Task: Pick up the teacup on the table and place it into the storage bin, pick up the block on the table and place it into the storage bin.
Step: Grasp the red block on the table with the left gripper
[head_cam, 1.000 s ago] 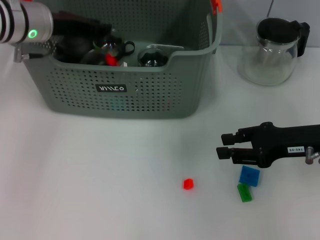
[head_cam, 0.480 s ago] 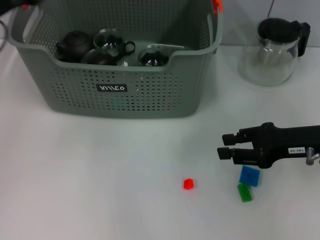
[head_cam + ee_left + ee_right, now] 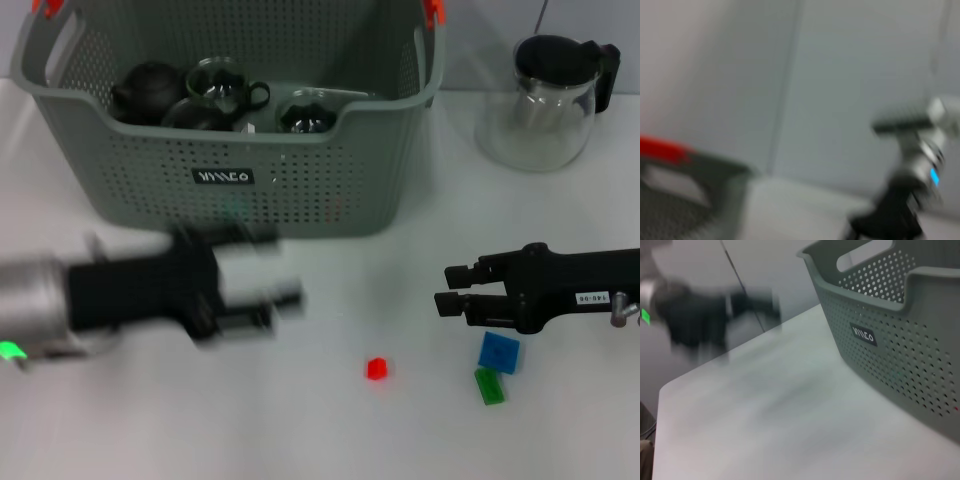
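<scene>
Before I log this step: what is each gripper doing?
Left gripper: blurred in front of the bin; open.
Right gripper: open, empty, above the table near the blue block.

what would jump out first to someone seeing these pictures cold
The storage bin dominates the far side of the table, with dark teaware inside it. In front of it the left gripper is a blur over the tabletop, while the right gripper hovers at the right, just above a blue block and a green block. A small red block lies alone between the two grippers.
</scene>
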Action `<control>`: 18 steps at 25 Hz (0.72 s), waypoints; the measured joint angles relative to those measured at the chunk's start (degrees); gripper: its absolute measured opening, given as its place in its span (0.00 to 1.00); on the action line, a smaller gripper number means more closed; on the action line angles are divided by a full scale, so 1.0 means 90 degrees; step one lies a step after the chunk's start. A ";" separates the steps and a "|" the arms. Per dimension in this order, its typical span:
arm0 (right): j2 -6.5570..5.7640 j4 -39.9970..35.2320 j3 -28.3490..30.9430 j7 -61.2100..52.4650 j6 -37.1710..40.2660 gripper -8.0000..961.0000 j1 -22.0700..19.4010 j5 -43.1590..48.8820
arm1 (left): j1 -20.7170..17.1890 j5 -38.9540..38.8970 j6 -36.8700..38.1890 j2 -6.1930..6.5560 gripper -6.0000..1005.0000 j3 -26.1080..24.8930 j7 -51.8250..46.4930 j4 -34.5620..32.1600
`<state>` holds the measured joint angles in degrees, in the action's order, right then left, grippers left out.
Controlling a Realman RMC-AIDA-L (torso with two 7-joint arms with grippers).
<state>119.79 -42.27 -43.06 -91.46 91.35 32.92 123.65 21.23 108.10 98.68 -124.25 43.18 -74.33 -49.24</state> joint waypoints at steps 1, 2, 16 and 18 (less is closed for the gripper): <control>0.0000 0.0000 0.0000 0.0000 -0.0006 0.49 -0.0004 -0.0003 | -0.0011 0.0098 -0.0100 -0.0030 0.72 0.0229 0.0176 0.0127; 0.0000 0.0001 0.0000 -0.0001 -0.0013 0.49 -0.0011 -0.0004 | 0.0010 0.0191 -0.0314 -0.0029 0.72 0.0505 0.0383 0.0375; 0.0000 0.0011 0.0000 -0.0014 0.0010 0.49 -0.0047 -0.0003 | 0.1308 0.0433 -0.2634 -0.0053 0.70 0.1632 0.1673 0.2818; 0.0000 0.0018 0.0000 -0.0014 -0.0003 0.49 -0.0046 -0.0004 | 0.1408 0.0396 -0.2864 -0.0056 0.70 0.1675 0.1682 0.2955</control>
<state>119.80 -42.11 -43.07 -91.59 91.32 32.51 123.61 33.90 111.67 72.90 -124.76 58.26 -59.19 -22.64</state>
